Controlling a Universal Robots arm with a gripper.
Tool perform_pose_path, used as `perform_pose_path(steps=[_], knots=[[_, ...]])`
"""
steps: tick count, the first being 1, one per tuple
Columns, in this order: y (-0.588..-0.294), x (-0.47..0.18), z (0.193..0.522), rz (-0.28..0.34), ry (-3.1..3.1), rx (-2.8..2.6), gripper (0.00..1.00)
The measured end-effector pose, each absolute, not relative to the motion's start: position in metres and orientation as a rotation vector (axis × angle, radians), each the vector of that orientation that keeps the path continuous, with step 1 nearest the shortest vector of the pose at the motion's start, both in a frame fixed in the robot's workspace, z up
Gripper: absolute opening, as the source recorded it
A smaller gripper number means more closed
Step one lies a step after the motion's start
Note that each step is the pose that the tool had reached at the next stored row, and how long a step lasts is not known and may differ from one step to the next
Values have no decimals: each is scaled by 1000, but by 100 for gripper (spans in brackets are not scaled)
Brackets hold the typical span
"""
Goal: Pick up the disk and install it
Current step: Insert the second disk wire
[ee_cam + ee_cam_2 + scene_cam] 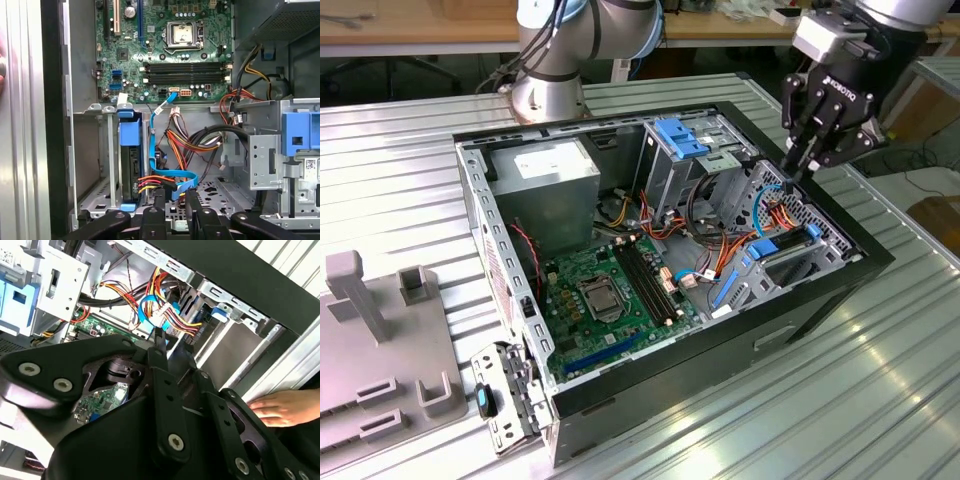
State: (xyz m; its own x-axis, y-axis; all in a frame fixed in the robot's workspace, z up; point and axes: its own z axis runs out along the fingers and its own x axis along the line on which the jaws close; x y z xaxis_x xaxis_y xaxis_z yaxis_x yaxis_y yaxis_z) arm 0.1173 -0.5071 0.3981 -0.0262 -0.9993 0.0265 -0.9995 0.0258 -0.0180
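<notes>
Fingers (798, 168) slightly apart, empty, above one open computer case (800, 300), one disk (131, 162) seated in its bay.

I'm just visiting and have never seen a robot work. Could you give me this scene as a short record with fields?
Setting: open computer case on a ribbed metal table
Disk: the disk stands in the drive bay, blue rails at its ends, cables beside it
Gripper: the gripper hovers over the bay end of the case, apart from the disk
Person: a hand rests on the table beside the case
</notes>
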Motion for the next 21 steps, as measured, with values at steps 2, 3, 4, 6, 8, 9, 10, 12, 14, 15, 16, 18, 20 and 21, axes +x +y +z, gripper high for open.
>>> perform_pose_path(steps=[2, 3, 4, 6, 8, 9, 10, 12, 14, 15, 16, 18, 20, 21], knots=[[-506, 117, 395, 49, -2245, 2188, 30], [-505, 117, 392, 50, -2245, 2187, 30], [-505, 117, 390, 50, -2245, 2187, 30], [-505, 117, 386, 54, -2243, 2186, 30], [-505, 117, 385, 55, -2243, 2185, 30], [-505, 117, 385, 55, -2243, 2185, 30], [-505, 117, 385, 55, -2243, 2185, 30], [-505, 117, 385, 55, -2243, 2185, 29], [-505, 117, 384, 55, -2243, 2185, 11], [-505, 117, 384, 55, -2242, 2185, 11], [-505, 117, 384, 56, -2242, 2185, 11], [-505, 117, 384, 56, -2242, 2184, 11], [-505, 117, 384, 57, -2242, 2184, 11], [-505, 117, 384, 57, -2242, 2184, 11]])
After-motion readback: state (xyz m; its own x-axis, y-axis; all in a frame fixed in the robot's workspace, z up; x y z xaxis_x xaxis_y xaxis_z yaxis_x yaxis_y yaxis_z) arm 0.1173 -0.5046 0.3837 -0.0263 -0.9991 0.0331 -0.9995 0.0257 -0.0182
